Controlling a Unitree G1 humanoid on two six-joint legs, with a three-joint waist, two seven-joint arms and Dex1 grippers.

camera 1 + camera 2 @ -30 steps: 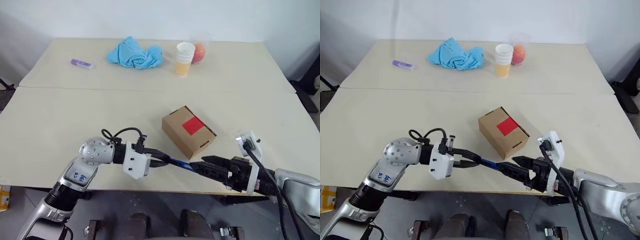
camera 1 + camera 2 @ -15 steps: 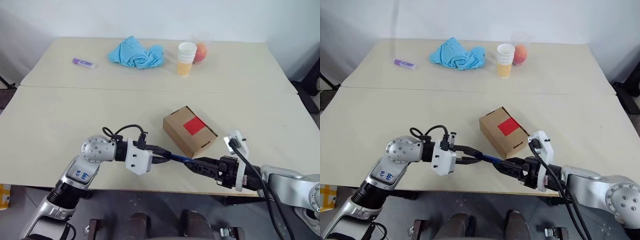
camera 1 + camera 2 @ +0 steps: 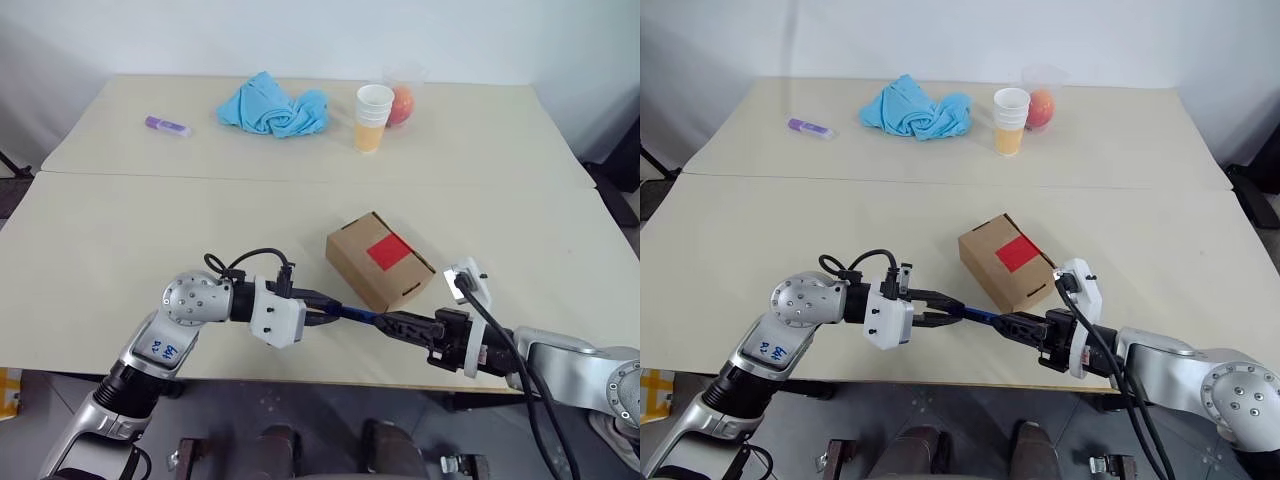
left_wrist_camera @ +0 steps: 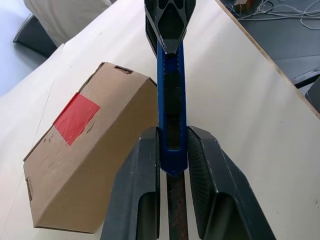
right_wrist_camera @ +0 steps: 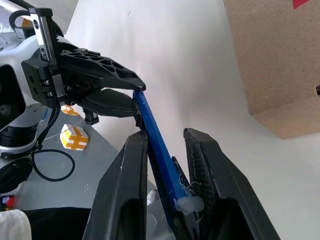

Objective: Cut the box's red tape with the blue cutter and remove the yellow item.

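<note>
Cardboard first: from the head views, the box (image 3: 378,262) sits on the tabletop (image 3: 150,230) toward its near edge, right of middle, with the red tape (image 3: 387,250) unbroken across its lid. I judge the yellow item to be sealed inside. Just off the box's near corner, over the near edge, the blue cutter (image 3: 355,315) hangs level between the two arms. The left gripper (image 3: 325,311) has one end and the right gripper (image 3: 392,322) reaches onto the other. A blue cloth (image 3: 272,108), a paper cup (image 3: 370,117) and a purple stick (image 3: 164,126) lie along the far edge, well apart.

The left wrist view shows that arm's fingers (image 4: 145,190) pinched hard on the cutter's flat sides, with the box beside it.

In the right wrist view the right fingers (image 5: 125,190) stand narrow around the handle. One lies against it, and a gap shows at the other (so not yet clamped, as I read it).

The cutter looks stiff, light and smooth. A grip near its end would probably let it twist, so the right pincer should take the flat sides at mid-body. The box looks light and likely to skid under the blade.
</note>
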